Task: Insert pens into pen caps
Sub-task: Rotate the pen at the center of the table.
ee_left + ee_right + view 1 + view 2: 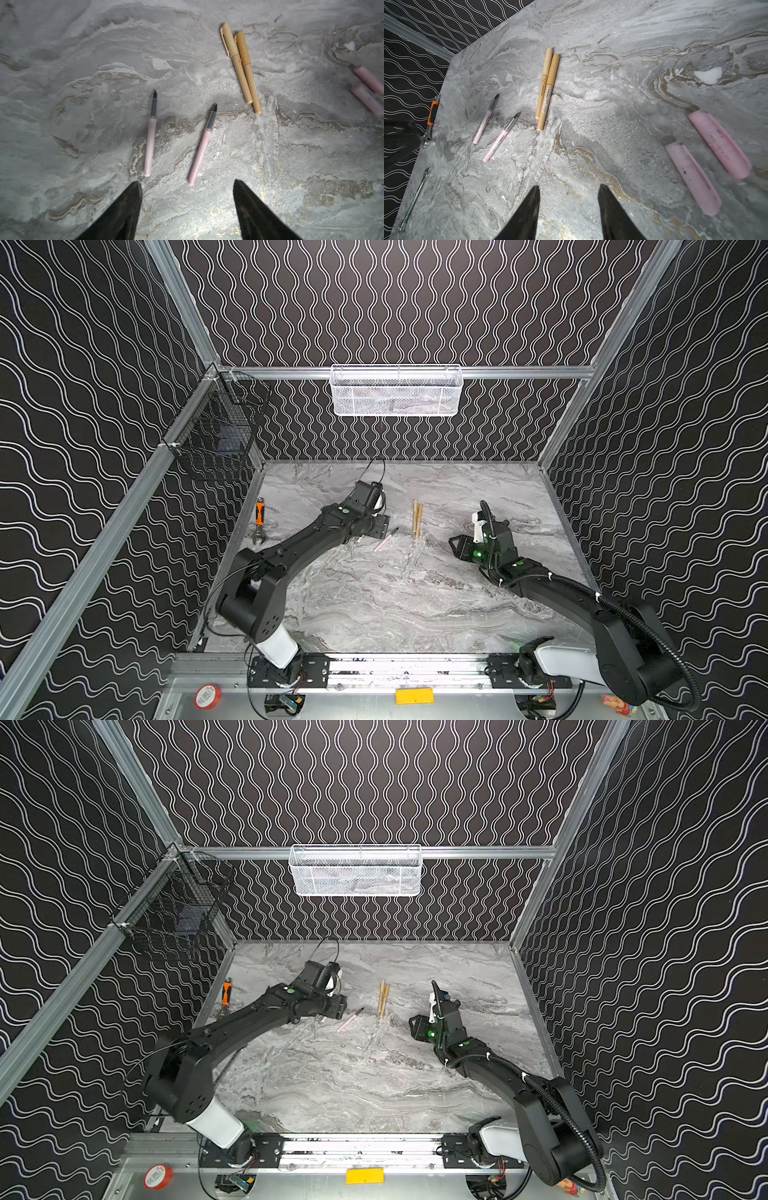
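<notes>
Pens, pink ones first: the pink pens (150, 137) lie flat on the marble table (395, 605), dark tips bare, no caps on. They sit near the tan pens (241, 66), on the side toward the left arm, and apart from each other.

Tan pens: side by side and touching. Both look capped already, so I judge that half of the job done.

Pink caps (693, 176): two of them, flat on the table on the other side of the tan pens, toward the right arm and well apart from the pink pens. They lie just beside one another. Which end of each is the open one I cannot tell for sure.

Left gripper (186, 182): jaws spread wide, nothing between them. It hangs low just short of the pink pens' blunt ends.

Right gripper (569, 186): jaws partly apart, empty, over bare table on the caps' side of the tan pens.

Step in hand, as I read it: the start of the pink round, before any pick.

- The left gripper needs to drop over one barrel, likely the pink pen closer to the tan pens (201, 149), and pinch mid-barrel clear of the tip.
- The right gripper needs to take a cap across its body, mouth left free.
- Slim round barrels may roll under a skewed pinch.

Orange-handled wrench (432, 116) and thin spanner (415, 199): beyond the pink pens from the tan pens, no part in this.
</notes>
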Tool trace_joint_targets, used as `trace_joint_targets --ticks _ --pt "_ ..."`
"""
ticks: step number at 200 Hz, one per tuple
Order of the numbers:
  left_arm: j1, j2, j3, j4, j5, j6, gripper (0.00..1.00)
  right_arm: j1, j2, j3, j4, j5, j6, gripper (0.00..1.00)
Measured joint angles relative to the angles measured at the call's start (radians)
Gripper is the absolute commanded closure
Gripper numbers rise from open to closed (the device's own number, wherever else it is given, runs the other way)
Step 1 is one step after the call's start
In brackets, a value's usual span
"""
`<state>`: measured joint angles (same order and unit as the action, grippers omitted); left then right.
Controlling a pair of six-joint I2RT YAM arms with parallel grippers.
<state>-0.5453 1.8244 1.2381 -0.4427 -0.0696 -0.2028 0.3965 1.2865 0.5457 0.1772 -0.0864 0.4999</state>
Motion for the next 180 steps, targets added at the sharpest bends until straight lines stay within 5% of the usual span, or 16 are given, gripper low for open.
trace_joint_targets --ticks 79,180 --pt "0.001 0.175 0.116 -0.097 -0.013 0.05 0.56 -0.001 0.004 -0.007 0.002 0.006 0.0 0.52" --pt "-0.011 0.276 0.119 -0.081 0.034 0.056 0.6 -0.005 -0.004 0.0 -0.002 0.007 0.001 0.52"
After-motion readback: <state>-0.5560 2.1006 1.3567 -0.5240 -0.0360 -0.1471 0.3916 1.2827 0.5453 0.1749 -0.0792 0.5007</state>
